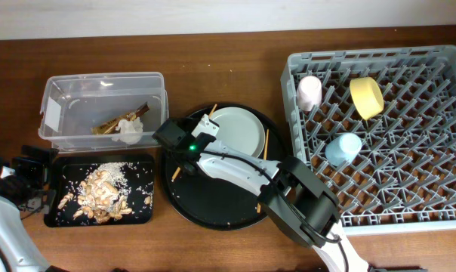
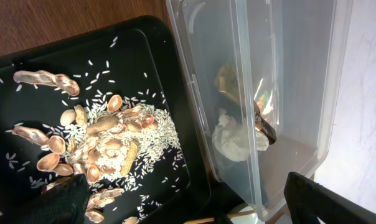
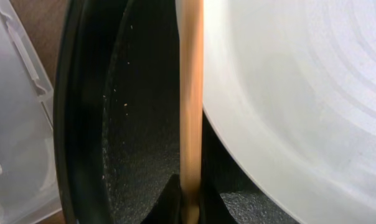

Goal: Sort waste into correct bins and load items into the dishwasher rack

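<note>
The right gripper (image 3: 191, 210) is pressed together on a chopstick (image 3: 191, 93). In the wrist view the stick rises straight up from between the fingertips, but its long axis runs across the gripper rather than away from it. It is a thin, plain wooden rod, pale brown and blurred by closeness.

Just to its right lies the plate (image 3: 287, 99), pale with faint rings. Whether the stick touches the plate's rim I cannot tell. Under both is the round tray (image 3: 126, 124), black and grainy.

From overhead the chopstick (image 1: 212, 112) slants from upper right to lower left past the plate's left edge. The right gripper (image 1: 200, 130) is over its middle stretch, and both ends show beyond it. A second chopstick (image 1: 266, 143) lies nearly upright in the picture at the plate's right edge, untouched.

The rack (image 1: 409, 196) stands just to the right of the round tray, beyond the plate. The carry therefore probably goes rightward, and the slanted stick will likely need turning to drop between the pegs.

The left gripper (image 1: 32, 162) is farthest off, at the table's left beside the tub (image 1: 54, 113). Its jaws are spread wide and hold nothing.
</note>
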### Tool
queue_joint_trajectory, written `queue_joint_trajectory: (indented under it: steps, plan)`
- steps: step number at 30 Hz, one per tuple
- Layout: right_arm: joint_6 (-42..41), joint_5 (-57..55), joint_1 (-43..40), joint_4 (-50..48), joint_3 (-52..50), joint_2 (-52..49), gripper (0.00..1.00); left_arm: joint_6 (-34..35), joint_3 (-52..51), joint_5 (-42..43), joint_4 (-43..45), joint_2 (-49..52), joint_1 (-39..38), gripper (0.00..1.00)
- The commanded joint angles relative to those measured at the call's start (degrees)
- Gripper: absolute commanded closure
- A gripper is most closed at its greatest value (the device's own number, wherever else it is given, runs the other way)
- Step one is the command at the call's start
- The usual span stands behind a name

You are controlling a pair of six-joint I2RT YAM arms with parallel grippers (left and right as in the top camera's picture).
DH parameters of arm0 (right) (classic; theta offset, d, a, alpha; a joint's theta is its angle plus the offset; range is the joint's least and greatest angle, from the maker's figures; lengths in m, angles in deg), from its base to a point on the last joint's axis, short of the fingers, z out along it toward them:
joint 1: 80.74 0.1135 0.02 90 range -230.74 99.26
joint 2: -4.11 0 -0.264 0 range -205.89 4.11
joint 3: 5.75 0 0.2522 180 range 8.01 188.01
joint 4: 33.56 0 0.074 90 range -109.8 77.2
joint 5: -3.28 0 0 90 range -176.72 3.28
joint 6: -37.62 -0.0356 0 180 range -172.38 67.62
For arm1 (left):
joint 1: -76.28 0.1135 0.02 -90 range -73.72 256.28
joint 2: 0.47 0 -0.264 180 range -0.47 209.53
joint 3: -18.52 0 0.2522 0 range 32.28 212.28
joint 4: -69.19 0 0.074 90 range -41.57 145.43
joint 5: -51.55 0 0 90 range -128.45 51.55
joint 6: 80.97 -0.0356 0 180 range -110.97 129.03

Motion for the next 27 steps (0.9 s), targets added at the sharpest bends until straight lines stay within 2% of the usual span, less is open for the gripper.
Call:
queue_joint_trajectory:
  steps: [1, 4, 7, 9, 13, 17, 21, 27]
  plan:
    - [1.5, -0.5, 0.0, 0.0, -0.2, 0.6, 0.96, 0.3, 0.9, 0.2, -0.1, -0.8, 0.3, 0.01]
    - [8.0, -3.2, 0.0, 0.4, 0.7, 4.0, 0.96, 0.3, 0.9, 0.2, -0.1, -0.8, 0.3, 0.01]
    - [22.0, -5.1, -0.1, 0.7, 1.0, 10.8, 0.96, 0.3, 0.9, 0.2, -0.1, -0.8, 0.3, 0.01]
    - [31.5, -5.1, -0.6, 4.2, 1.0, 16.4, 0.96, 0.3, 0.9, 0.2, -0.1, -0.8, 0.3, 0.01]
    - [45.2, -5.1, -3.6, 18.6, 1.0, 26.9, 0.96, 0.3, 0.9, 0.2, -0.1, -0.8, 0.3, 0.01]
    - [60.4, -5.1, -11.6, 37.5, 1.0, 34.9, 0.96, 0.3, 0.9, 0.2, -0.1, -0.8, 0.3, 0.01]
    - [60.8, -3.5, -18.7, 47.5, -0.2, 35.3, 0.96, 0.3, 0.9, 0.2, -0.1, -0.8, 0.3, 0.01]
    - [60.8, 0.1, -28.6, 45.4, -10.0, 35.3, 0.96, 0.3, 0.9, 0.2, -0.1, -0.8, 0.3, 0.01]
